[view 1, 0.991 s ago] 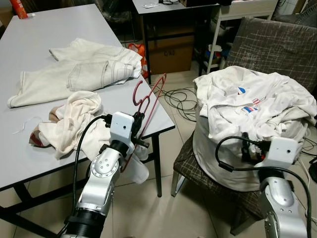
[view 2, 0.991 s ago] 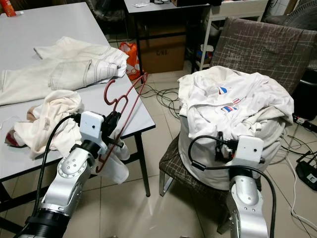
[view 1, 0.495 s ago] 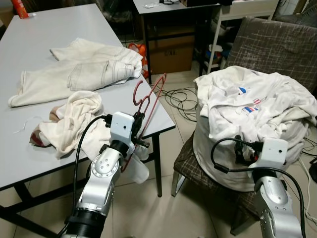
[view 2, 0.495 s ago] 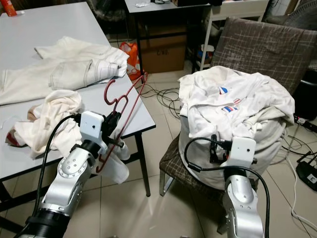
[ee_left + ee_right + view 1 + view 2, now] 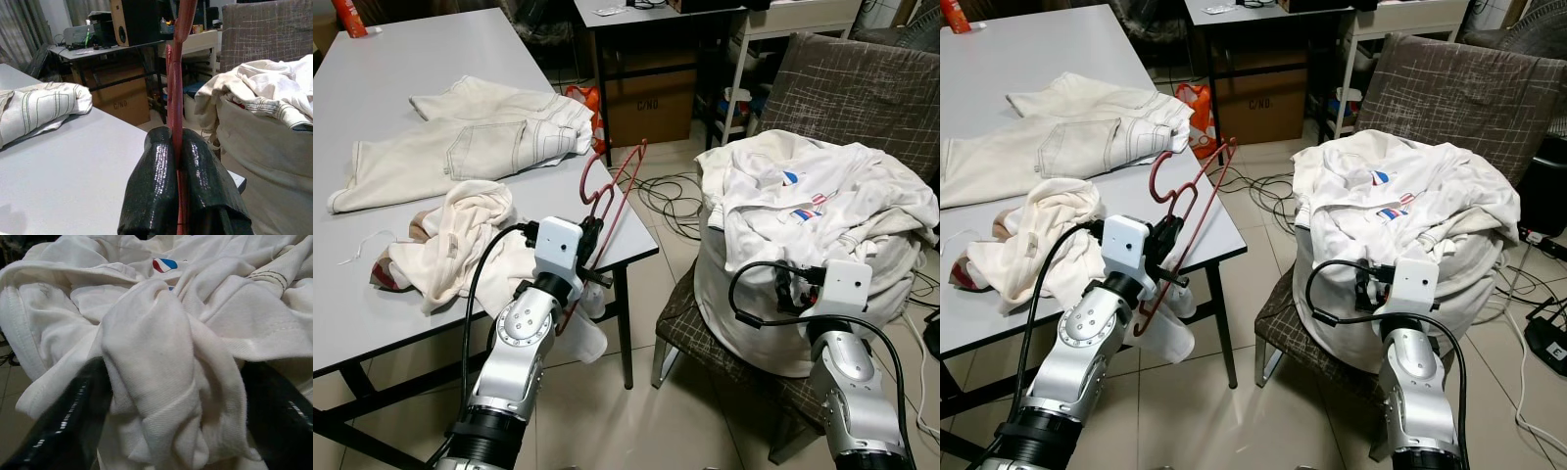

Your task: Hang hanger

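Since a second ago the right gripper (image 5: 171, 431) has moved forward and left into the white shirt (image 5: 813, 196) heaped on the laundry bag (image 5: 744, 294); its fingers (image 5: 63, 421) are now spread wide with a thick fold of that shirt between them, not yet pinched. The left arm has barely shifted, and the red hanger (image 5: 607, 211) has tipped only slightly.

The left gripper (image 5: 178, 191) holds its fingers pressed tight on the hanger's thin red bar, which rises straight up between them. The hanger stands tilted over the near right corner of the bench (image 5: 401, 323), its hook uppermost.

The bench is a pale grey top on dark legs, filling the left of the scene. On it lie cream trousers (image 5: 480, 137) farther back and a crumpled cream cloth (image 5: 460, 240) just left of the left gripper. The floor (image 5: 607, 421) is light tile.

To the right, the laundry bag sits on a grey plaid chair (image 5: 862, 93). A cardboard box (image 5: 651, 103) stands under a far desk, and dark cables (image 5: 671, 201) trail on the floor between the bench and the chair.
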You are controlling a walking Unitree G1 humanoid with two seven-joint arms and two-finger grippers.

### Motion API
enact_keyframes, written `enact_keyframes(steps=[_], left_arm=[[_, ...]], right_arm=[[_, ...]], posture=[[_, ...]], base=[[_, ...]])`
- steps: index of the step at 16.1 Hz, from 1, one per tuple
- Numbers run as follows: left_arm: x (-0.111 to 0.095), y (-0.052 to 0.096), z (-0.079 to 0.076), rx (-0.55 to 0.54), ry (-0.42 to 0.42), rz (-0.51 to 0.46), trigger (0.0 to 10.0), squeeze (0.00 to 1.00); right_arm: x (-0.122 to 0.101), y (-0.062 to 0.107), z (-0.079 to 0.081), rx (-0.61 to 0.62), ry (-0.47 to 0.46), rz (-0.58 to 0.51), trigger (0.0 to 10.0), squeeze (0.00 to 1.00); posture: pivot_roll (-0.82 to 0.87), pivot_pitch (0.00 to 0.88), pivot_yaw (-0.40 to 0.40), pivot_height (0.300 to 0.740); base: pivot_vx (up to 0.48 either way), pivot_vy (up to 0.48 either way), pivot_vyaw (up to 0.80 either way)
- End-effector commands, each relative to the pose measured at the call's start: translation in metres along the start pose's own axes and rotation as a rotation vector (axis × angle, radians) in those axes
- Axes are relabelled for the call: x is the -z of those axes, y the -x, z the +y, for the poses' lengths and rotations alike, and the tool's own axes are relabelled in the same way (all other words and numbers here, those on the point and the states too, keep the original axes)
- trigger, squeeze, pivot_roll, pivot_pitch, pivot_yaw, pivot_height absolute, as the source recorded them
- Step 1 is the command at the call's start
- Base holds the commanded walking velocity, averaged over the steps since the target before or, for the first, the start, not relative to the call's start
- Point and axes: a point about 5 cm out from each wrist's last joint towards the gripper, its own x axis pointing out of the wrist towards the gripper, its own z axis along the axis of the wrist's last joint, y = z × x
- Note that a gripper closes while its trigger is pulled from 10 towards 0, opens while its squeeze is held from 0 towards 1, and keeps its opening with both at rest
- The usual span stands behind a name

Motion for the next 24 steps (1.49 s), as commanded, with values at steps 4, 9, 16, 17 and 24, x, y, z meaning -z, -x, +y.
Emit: enact_keyframes(steps=[4, 9, 16, 17, 24], left_arm=[[-0.004, -0.003, 0.000, 0.001, -0.021, -0.017, 10.0, 0.00], [-0.004, -0.004, -0.001, 0.011, -0.028, -0.017, 10.0, 0.00], [-0.006, -0.011, -0.005, 0.057, -0.049, -0.024, 10.0, 0.00], [-0.006, -0.012, -0.005, 0.062, -0.052, -0.025, 10.0, 0.00], [-0.006, -0.015, -0.005, 0.069, -0.055, -0.028, 10.0, 0.00]], right_arm=[[-0.006, 0.002, 0.008, -0.026, 0.007, -0.046, 0.0, 0.00], [-0.006, 0.013, 0.010, -0.052, 0.024, -0.053, 0.0, 0.00], [-0.023, 0.015, 0.012, -0.045, 0.032, -0.120, 0.0, 0.00], [-0.025, 0.015, 0.012, -0.046, 0.035, -0.124, 0.0, 0.00], [-0.061, 0.009, 0.014, -0.032, 0.143, -0.269, 0.0, 0.00]], posture=[[-0.11, 0.000, 0.073, 0.740], [-0.13, 0.000, 0.078, 0.740], [-0.15, 0.000, 0.106, 0.740], [-0.15, 0.000, 0.106, 0.740], [-0.16, 0.000, 0.106, 0.740]], base=[[0.000, 0.000, 0.00], [0.000, 0.000, 0.00], [0.000, 0.000, 0.00], [0.000, 0.000, 0.00], [0.000, 0.000, 0.00]])
